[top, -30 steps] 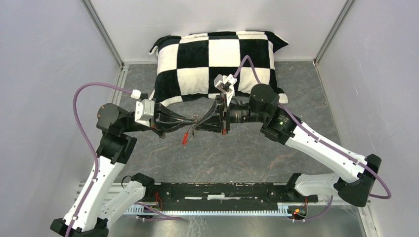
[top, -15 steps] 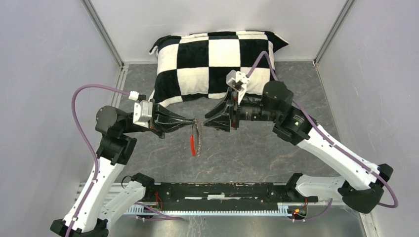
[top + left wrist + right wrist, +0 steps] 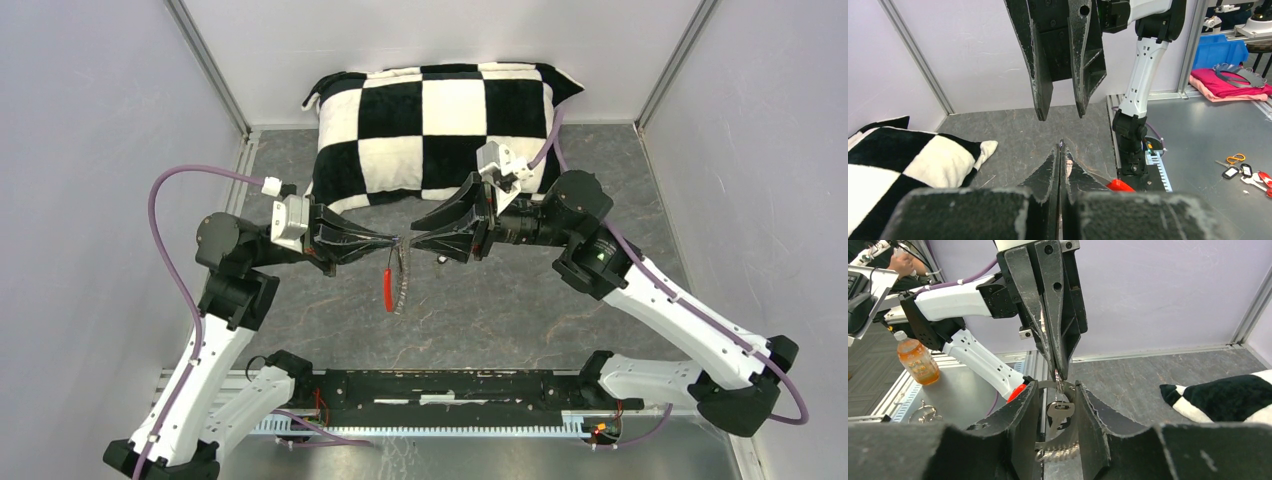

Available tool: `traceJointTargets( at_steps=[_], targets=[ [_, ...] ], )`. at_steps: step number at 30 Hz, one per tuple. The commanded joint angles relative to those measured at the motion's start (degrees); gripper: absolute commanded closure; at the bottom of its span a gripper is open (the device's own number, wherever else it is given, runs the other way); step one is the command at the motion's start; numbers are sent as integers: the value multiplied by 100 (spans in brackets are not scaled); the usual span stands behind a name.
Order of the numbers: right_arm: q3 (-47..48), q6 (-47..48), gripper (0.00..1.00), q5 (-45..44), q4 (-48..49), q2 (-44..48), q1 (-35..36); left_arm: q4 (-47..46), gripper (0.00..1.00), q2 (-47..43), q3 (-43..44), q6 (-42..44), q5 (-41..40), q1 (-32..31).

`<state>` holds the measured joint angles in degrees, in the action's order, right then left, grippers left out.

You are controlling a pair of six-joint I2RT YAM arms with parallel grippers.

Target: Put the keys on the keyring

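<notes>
Where left gripper (image 3: 397,241) clamps, keyring (image 3: 402,285) hangs below

We look down on a grey, marbled table (image 3: 520,310) spread beneath both arms. Directly on it lies a black-and-white chequered pillow (image 3: 440,110), flat on the surface beyond the left gripper (image 3: 398,240) and the right gripper (image 3: 412,234), close to the far wall. In the left wrist view it lies to that gripper's left; in the right wrist view one corner shows to the right.
</notes>
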<state>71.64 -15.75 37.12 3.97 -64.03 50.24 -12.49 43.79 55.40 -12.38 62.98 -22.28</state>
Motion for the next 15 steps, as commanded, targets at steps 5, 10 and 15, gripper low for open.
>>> traceJointTargets(
  at_steps=[5,10,15],
  targets=[
    [15,317,62,328,551,-106,45,-295,98,46,157,-291,-102,-31],
    [43,337,62,548,562,-230,64,-298,98,73,199,-282,-93,-31],
    [79,423,71,627,376,-312,68,-298,98,68,217,-266,-76,-36]
  ],
)
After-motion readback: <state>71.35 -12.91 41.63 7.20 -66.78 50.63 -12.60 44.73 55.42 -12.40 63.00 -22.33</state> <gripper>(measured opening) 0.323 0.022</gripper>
